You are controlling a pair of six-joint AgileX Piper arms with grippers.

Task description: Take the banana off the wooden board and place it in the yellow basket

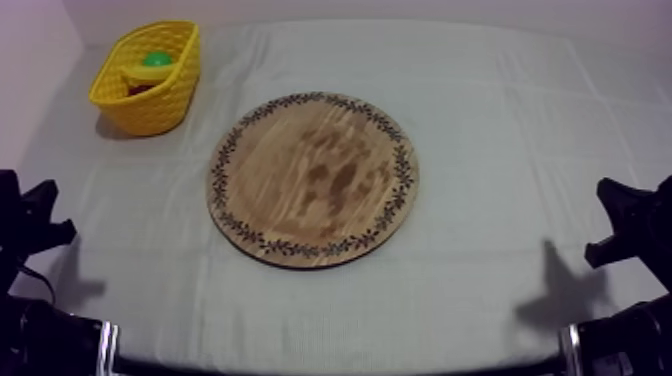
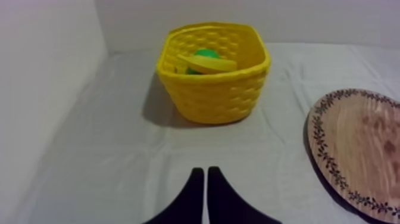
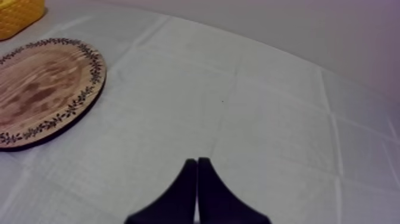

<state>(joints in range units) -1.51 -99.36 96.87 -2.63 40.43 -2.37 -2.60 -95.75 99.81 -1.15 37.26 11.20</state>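
Banana (image 2: 209,64), seemingly, lies in yellow basket (image 2: 214,95), well beyond left tool (image 2: 205,171).

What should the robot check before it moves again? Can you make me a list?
1. Is the banana in the yellow basket? Ok, it lies on top, next to a green fruit.
2. Is the wooden board bare? Ok.
3. Is the left pincer shut on nothing? Ok.
4. Is the right pincer shut on nothing? Ok.
5. Is the basket upright? Ok.
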